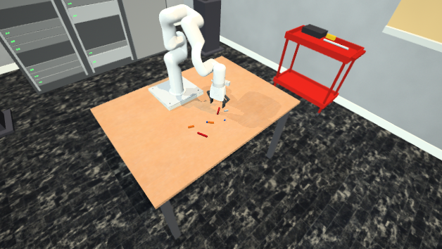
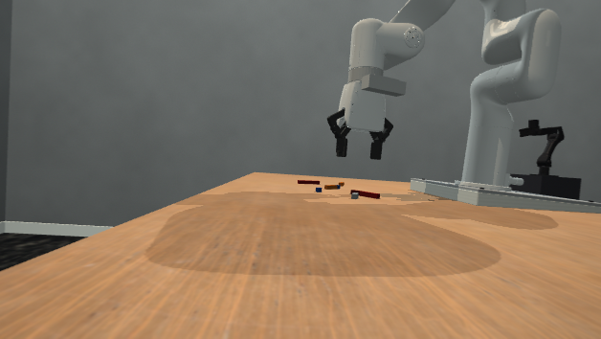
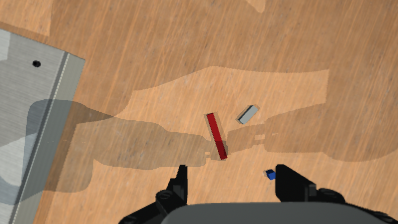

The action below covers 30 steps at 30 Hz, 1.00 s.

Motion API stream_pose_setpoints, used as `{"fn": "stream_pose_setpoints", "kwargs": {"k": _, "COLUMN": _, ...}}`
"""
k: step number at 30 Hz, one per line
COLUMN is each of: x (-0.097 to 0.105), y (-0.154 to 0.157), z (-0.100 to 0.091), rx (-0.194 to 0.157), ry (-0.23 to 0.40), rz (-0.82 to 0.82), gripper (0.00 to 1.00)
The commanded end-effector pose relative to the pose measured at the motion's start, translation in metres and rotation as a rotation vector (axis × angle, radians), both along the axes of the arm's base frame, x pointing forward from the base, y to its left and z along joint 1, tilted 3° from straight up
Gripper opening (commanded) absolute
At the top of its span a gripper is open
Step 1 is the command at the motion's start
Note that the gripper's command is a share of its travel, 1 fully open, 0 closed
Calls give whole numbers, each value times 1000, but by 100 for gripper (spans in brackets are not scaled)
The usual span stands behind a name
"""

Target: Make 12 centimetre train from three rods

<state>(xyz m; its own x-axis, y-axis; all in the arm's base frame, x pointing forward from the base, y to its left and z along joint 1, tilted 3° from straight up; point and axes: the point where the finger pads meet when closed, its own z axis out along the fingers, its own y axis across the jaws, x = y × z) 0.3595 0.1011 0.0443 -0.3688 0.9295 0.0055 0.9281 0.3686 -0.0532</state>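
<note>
Gripper (image 1: 217, 104) (image 2: 359, 156) (image 3: 231, 179) fingers stand wide apart with nothing between them, raised above the surface (image 1: 141, 141) (image 2: 287, 297) (image 3: 300, 30), a gap the exterior view shows best. Near it lie a red rod (image 1: 218, 110) (image 2: 367, 194) (image 3: 217, 136) and a grey rod (image 1: 226, 110) (image 2: 354, 195) (image 3: 247, 114); the exterior view overlaps their ends, while the wrist view shows them apart and angled differently. The loose blue rod (image 1: 224, 119) (image 2: 319, 190) (image 3: 271, 174) appears beside one fingertip in the wrist view. Farther out, visible only from the top and exterior, a second blue rod (image 1: 207, 122) (image 2: 339, 187) sits end to end with an orange rod (image 1: 210, 122) (image 2: 331, 187), touching or nearly so; neither red rod joins them. Beyond that pair, the other orange rod (image 1: 191, 126) (image 2: 341, 184) and the other red rod (image 1: 202, 134) (image 2: 308, 182) lie separately. Only the top view shows the red cart (image 1: 313, 45); only the exterior shows a small black arm (image 2: 550, 148).
</note>
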Motion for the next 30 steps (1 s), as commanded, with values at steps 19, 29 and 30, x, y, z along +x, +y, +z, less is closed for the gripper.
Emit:
{"fn": "stream_pose_setpoints", "kwargs": {"k": 19, "x": -14, "y": 21, "z": -3, "rx": 14, "ry": -3, "rz": 310, "gripper": 24}}
{"fn": "stream_pose_setpoints", "kwargs": {"k": 29, "x": -14, "y": 21, "z": -3, "rx": 14, "ry": -3, "rz": 310, "gripper": 24}}
{"fn": "stream_pose_setpoints", "kwargs": {"k": 30, "x": -14, "y": 21, "z": -3, "rx": 14, "ry": -3, "rz": 310, "gripper": 24}}
